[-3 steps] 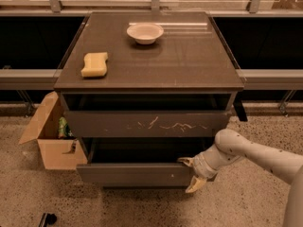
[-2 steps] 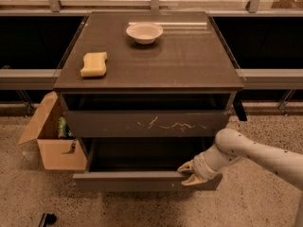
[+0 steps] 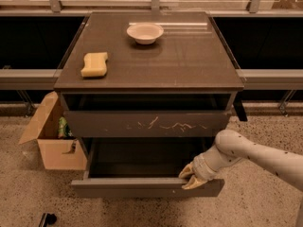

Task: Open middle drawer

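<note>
The middle drawer (image 3: 137, 188) is a wide, shallow dark grey-brown drawer under the scratched drawer front (image 3: 147, 123). It stands pulled well out of the cabinet, and its dark inside (image 3: 142, 157) shows. My gripper (image 3: 190, 177), on a white arm coming in from the right, sits at the right part of the drawer's front top edge. Its yellowish fingers (image 3: 187, 170) grip that edge, one inside and one outside the front.
A white bowl (image 3: 145, 32) and a yellow sponge (image 3: 94, 64) lie on the cabinet top (image 3: 189, 65). The scratched upper drawer is slightly out. An open cardboard box (image 3: 54, 148) stands on the floor at the cabinet's left. A small dark object (image 3: 47, 219) lies on the floor at front left.
The middle drawer has slid further out toward the camera. My gripper moved with it, holding its front edge.
</note>
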Available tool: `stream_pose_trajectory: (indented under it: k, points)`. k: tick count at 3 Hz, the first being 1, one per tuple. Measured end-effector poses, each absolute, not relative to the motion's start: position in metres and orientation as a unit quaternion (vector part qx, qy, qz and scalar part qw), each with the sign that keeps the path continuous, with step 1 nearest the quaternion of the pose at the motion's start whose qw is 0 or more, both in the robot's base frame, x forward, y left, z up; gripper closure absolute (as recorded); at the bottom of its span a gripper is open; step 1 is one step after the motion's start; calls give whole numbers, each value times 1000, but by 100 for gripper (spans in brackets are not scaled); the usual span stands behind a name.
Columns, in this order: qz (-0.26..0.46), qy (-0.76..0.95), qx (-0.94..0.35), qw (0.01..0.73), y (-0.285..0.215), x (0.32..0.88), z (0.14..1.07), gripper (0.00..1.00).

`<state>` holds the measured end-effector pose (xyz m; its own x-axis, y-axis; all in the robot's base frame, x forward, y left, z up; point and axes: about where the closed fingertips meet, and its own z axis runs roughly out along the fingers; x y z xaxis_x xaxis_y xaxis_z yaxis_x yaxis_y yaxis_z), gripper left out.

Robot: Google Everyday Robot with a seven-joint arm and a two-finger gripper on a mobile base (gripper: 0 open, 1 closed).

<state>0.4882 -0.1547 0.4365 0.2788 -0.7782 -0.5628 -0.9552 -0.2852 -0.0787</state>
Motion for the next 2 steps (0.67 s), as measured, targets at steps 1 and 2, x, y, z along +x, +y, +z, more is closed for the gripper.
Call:
stream_pose_trajectory:
  k: [1,2]
  points:
    - [242,559,-764,215,-149,458,436,100]
    - [243,558,-763,216,-149,458,437,100]
